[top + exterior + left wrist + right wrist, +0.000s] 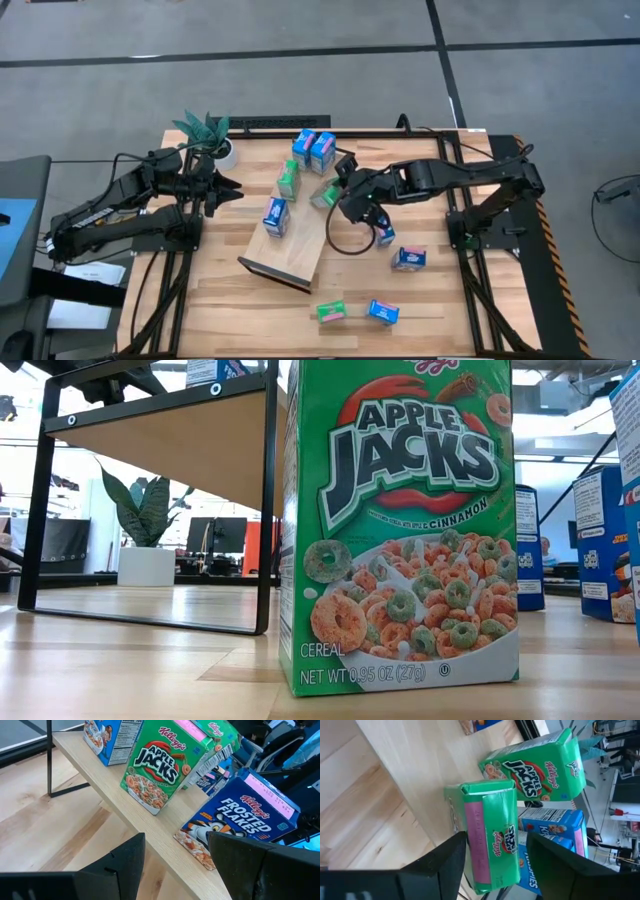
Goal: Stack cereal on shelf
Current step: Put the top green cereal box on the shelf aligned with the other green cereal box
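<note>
High view: right gripper (337, 192), fingers parted around a green carton (325, 193) at the shelf's (300, 240) 3 o'clock edge, may topple it on withdrawal; left gripper (226, 190) is held unclenched, empty.

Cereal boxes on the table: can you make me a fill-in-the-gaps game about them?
1. In the low view, the nearest carton reads Apple ___.
2. The right gripper is at a carton on the shelf; that one is coloured ___.
3. The plant by the left gripper stands in a pot coloured ___.
Missing words: Jacks; green; white.
</note>
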### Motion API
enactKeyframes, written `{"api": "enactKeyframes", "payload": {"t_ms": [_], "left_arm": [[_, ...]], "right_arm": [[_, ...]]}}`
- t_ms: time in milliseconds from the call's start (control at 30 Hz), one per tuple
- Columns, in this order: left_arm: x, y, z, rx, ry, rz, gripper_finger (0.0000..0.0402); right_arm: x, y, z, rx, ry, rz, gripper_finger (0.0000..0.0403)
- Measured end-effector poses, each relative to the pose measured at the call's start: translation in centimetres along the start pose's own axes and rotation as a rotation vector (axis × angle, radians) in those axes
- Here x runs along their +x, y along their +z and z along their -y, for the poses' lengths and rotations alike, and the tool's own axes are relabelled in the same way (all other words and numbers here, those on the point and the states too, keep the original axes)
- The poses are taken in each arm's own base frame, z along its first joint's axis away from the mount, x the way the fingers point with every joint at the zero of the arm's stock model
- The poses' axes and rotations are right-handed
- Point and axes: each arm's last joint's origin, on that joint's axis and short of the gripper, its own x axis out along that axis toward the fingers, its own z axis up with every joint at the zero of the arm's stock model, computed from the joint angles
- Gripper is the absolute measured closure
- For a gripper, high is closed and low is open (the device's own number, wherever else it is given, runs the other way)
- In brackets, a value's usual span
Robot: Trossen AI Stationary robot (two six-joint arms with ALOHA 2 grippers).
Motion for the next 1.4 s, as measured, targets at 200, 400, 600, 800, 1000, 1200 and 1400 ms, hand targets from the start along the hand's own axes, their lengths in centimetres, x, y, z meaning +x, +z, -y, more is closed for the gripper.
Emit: {"api": "enactKeyframes", "payload": {"t_ms": [200,400,600,800,1000,1200,1400], "left_arm": [[0.0,0.0,0.0,0.000,0.000,0.000,0.0196],[0.0,0.0,0.0,0.000,0.000,0.000,0.0196],[0.0,0.0,0.0,0.000,0.001,0.001,0.0196],[0.0,0.0,0.0,0.000,0.002,0.001,0.0196],[0.0,0.0,0.0,0.021,0.008,0.003,0.0196],[0.0,0.1,-0.2,0.042,0.055,0.023,0.0196],[0.0,0.1,-0.2,0.045,0.056,0.024,0.0196]], "right_arm": [[0.1,0.0,0.5,0.024,-0.037,0.019,0.0168],[0.2,0.0,0.7,0.029,-0.049,0.013,0.0168],[0.0,0.1,0.7,0.088,-0.087,-0.011,0.0168],[-0.3,0.7,-0.1,0.391,-0.085,-0.006,0.0218],[0.8,0.2,-1.8,0.667,0.000,-0.052,0.0349],[3.3,-1.0,-3.4,0.728,-0.008,-0.081,0.0377],[4.6,-2.2,-3.1,0.765,-0.044,-0.087,0.0385]]}}
